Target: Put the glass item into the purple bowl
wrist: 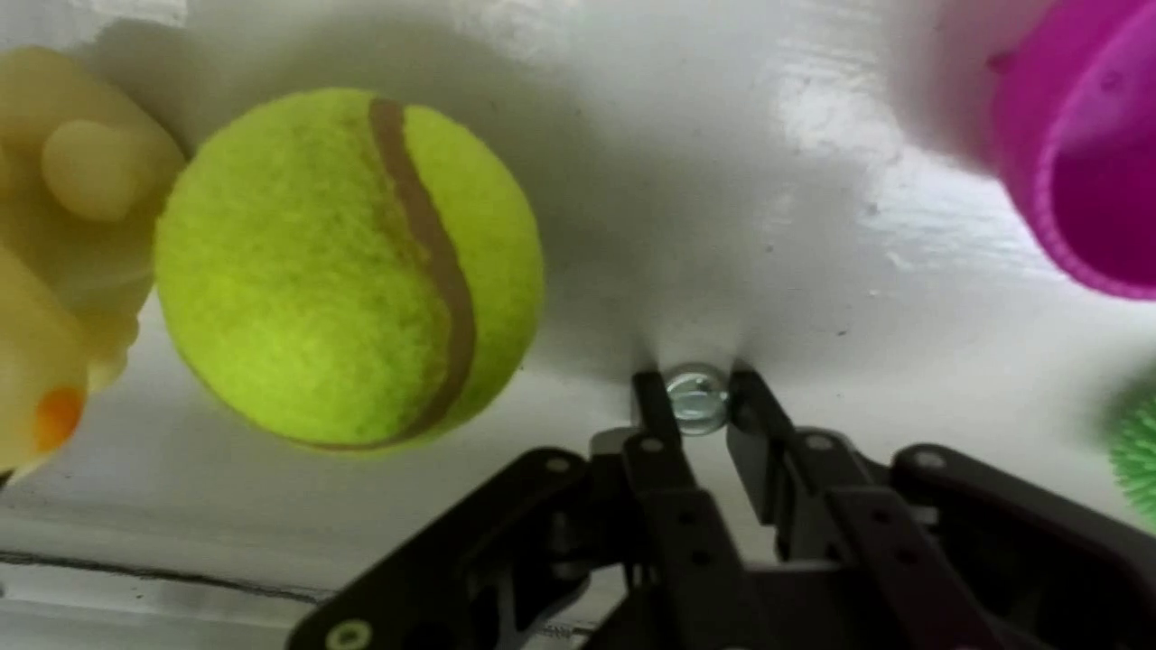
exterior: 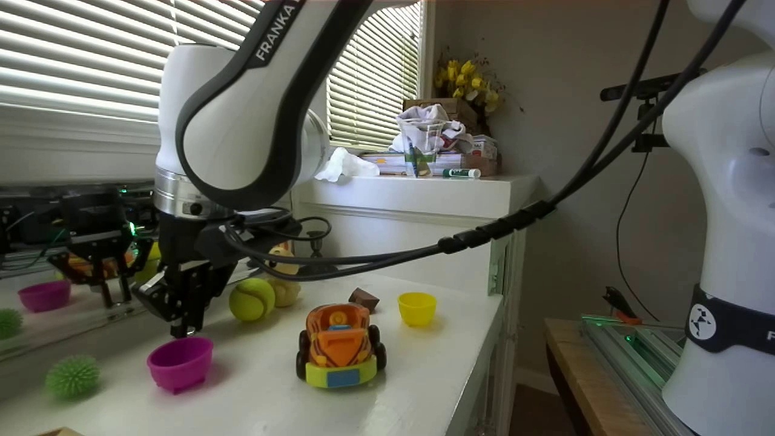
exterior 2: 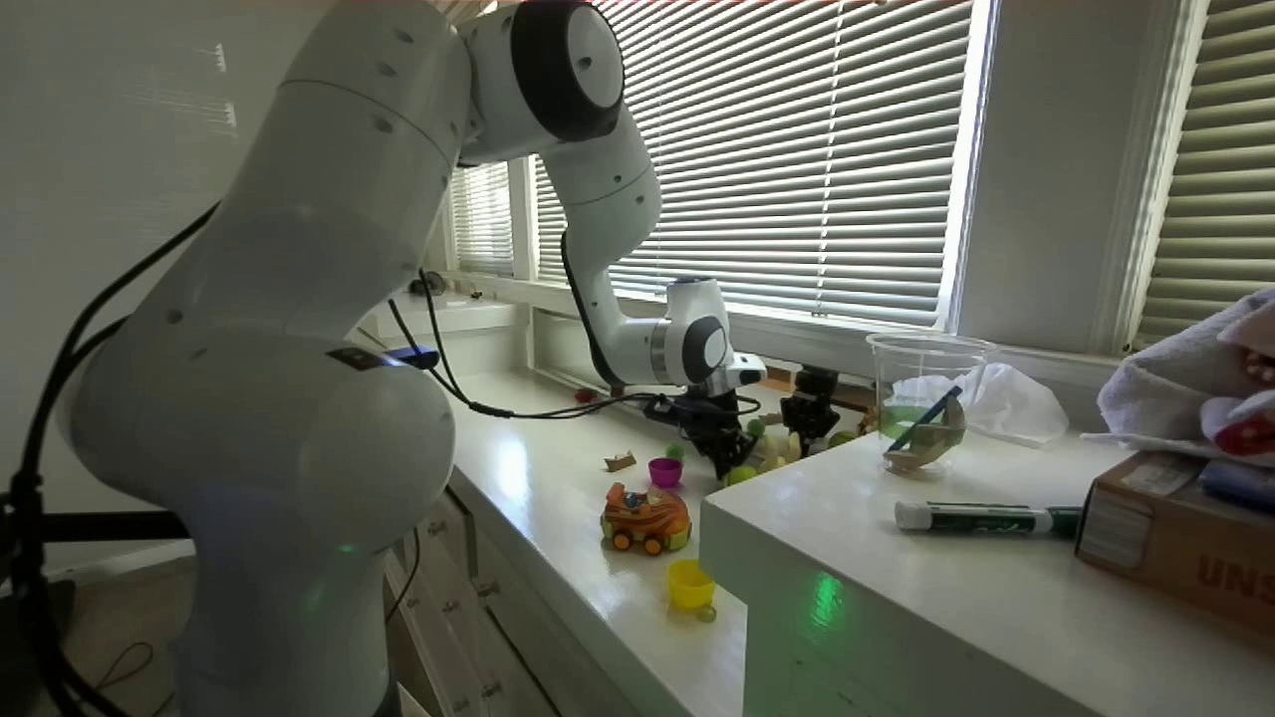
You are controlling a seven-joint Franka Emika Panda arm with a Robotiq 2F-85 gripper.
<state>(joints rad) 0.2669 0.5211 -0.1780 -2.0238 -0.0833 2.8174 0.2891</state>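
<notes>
The glass item is a small clear round marble, held between my fingertips in the wrist view. My gripper is shut on it, one finger on each side. In an exterior view the gripper points down just behind the purple bowl, and a glint of the marble shows at the tip. I cannot tell whether the marble touches the counter. The purple bowl is upright; it also shows at the upper right of the wrist view and in an exterior view, beside the gripper.
A tennis ball and a yellow toy stand on one side of the fingers. A green spiky ball is beyond the bowl. An orange toy car, a brown block and a yellow bowl stand on the counter.
</notes>
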